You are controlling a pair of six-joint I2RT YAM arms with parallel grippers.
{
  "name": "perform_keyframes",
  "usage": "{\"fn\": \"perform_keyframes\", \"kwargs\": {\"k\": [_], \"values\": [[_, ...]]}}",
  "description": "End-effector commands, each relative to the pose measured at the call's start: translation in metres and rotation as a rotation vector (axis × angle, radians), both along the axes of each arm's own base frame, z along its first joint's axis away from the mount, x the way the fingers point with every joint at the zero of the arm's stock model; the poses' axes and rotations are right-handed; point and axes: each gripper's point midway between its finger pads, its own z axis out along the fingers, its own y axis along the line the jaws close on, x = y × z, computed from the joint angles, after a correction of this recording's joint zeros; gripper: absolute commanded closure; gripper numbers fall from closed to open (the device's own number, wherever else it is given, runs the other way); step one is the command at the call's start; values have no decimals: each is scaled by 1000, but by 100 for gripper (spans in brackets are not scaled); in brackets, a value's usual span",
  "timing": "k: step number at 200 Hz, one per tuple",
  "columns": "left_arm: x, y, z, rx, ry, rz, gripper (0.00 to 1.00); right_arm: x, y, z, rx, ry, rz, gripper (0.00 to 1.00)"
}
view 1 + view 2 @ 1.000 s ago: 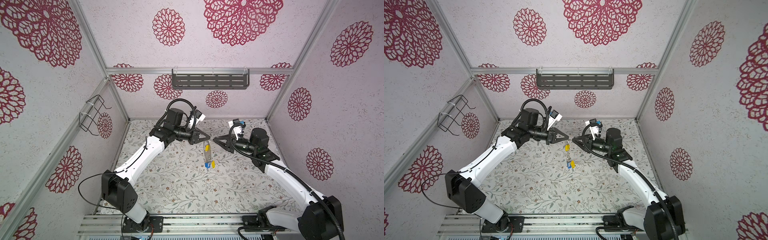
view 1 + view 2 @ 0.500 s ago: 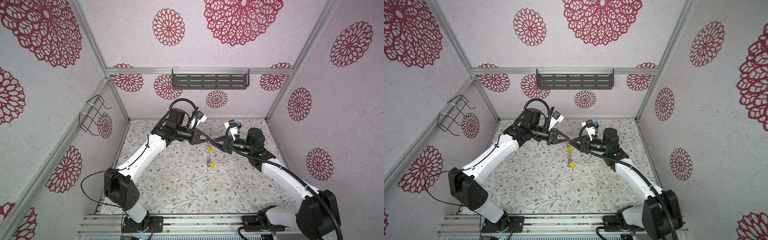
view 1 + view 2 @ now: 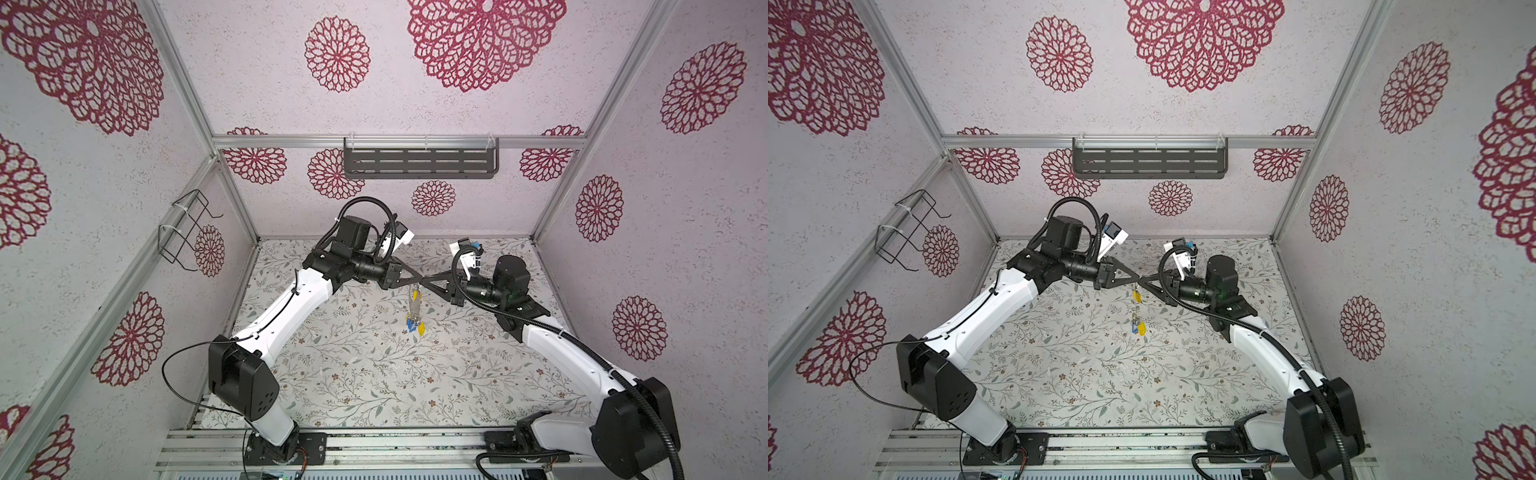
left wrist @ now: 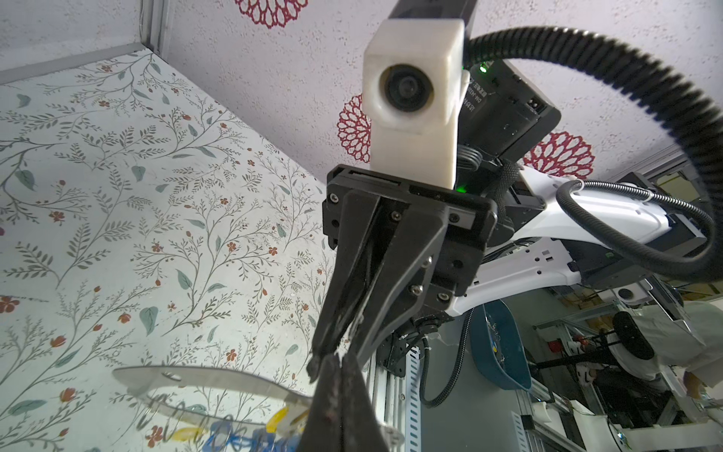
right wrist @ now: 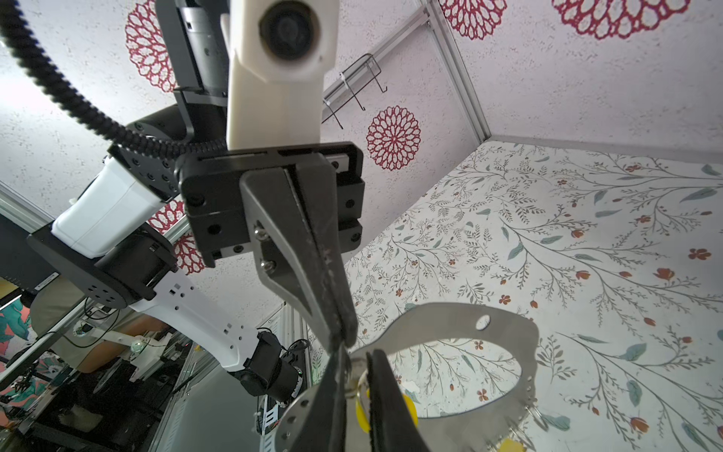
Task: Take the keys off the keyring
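Your left pincer (image 3: 417,281) is pressed together on one end of the keyring (image 5: 450,319), and that grip holds the plate in the air above the tabletop (image 3: 332,374), toward its back half. In both top views the keyring (image 3: 414,308) hangs edge-on below the spot where your two pincers meet tip to tip, so there it shows only as a thin grey strip. The right wrist view gives you its face: a flat, dull grey metal horseshoe with one larger oval hole in the curve and tiny holes along the rim. The keys (image 3: 411,325) bunch at its low end, blue and yellow together. One yellow key (image 3: 1137,296) sits higher, just under the pincer tips. Your right pincer (image 5: 357,358) has its fingers a little apart, with that yellow key (image 5: 362,413) below them and its small metal ring showing between them; you cannot tell from these views whether the pads press on it. In the left wrist view the keyring (image 4: 203,381) is blurred, with blue and yellow tags smeared beneath it.
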Motion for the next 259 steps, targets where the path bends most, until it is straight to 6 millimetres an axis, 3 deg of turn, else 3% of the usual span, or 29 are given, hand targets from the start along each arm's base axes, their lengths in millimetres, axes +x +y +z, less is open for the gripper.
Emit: {"fn": "perform_keyframes", "kwargs": {"k": [1,56,97,121,142,161,180,193,219,248,259], "values": [[-5,-7,14,-36,-39,-41,100,-6,10,16,33,-47,49,83],[-5,-9,14,-40,-36,-46,100,-5,19,12,46,-34,59,82],[-6,-9,11,-34,-35,-44,100,-1,19,13,49,-40,36,100],[1,-6,9,-14,-47,3,100,2,17,12,55,-41,14,100],[26,9,11,-16,-71,164,62,6,13,14,85,-53,-38,100],[53,35,23,-154,-92,350,49,14,5,19,150,-74,-130,100],[65,62,35,-341,-110,491,51,22,-8,27,286,-76,-223,100],[66,68,38,-422,-112,523,54,23,-16,37,401,-88,-262,100],[63,56,34,-483,-60,462,55,22,-17,52,544,-96,-244,100],[59,42,32,-500,-49,409,55,22,-4,54,584,-68,-176,100],[55,37,34,-509,-54,387,60,22,-1,52,583,-59,-165,100]]}}
